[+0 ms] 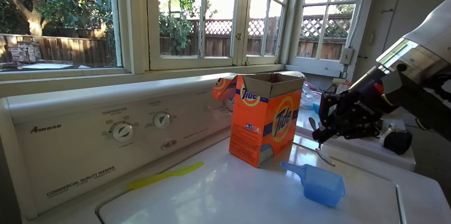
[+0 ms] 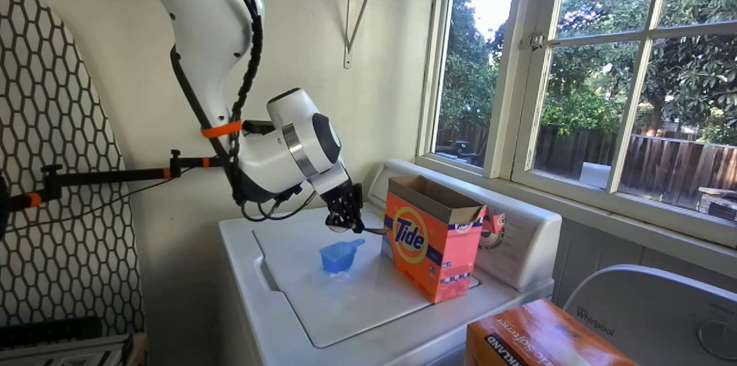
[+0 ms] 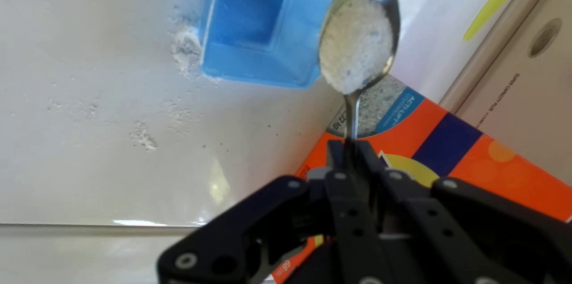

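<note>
Pinching: claw (image 3: 351,150) closed on handle of 1 spoon (image 3: 352,114), powder (image 3: 355,47) heaped in its bowl, above washer lid (image 1: 197,203). Bowl overlaps edge of blue scoop (image 3: 257,20) in wrist view. Narrow gap between scoop and Tide box (image 1: 264,122); wider room toward yellow utensil (image 1: 165,175).

I have a shiny metal spoon (image 3: 352,112) pinched by its handle in my tool (image 3: 350,152), held up in the air with its oval bowl facing upward. A rounded heap of pale powder (image 3: 357,45) with bluish specks fills most of that bowl, leaving bare metal toward the tip. From the wrist view I see its edge overlap the blue scoop (image 3: 268,60), though I can't tell whether it sits directly above or slightly aside.
</note>
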You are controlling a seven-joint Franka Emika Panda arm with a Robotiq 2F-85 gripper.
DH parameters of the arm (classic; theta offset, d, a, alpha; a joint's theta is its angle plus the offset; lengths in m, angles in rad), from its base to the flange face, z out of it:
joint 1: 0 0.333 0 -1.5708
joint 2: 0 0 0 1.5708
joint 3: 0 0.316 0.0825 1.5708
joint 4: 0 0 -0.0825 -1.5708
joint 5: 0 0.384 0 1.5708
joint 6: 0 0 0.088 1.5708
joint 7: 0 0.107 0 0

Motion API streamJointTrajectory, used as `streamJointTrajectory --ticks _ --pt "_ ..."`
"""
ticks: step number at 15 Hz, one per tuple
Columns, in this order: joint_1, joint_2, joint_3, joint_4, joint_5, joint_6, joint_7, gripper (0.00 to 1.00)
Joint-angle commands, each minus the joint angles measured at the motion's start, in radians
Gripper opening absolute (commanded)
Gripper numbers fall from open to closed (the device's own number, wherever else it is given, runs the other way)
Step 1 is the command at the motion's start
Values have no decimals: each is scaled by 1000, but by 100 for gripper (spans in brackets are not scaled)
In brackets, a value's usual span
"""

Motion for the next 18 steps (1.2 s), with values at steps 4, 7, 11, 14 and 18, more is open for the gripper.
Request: streamJointTrajectory --ticks 4,7,11,14,18 --pt "27 37 -12 43 -192 -46 229 2" --pt "28 50 -14 56 -262 -55 309 2" --pt "28 59 -12 74 -361 -75 423 2" --pt "29 60 -7 87 -453 -85 508 2" --pt "30 62 -2 94 -522 -107 564 2"
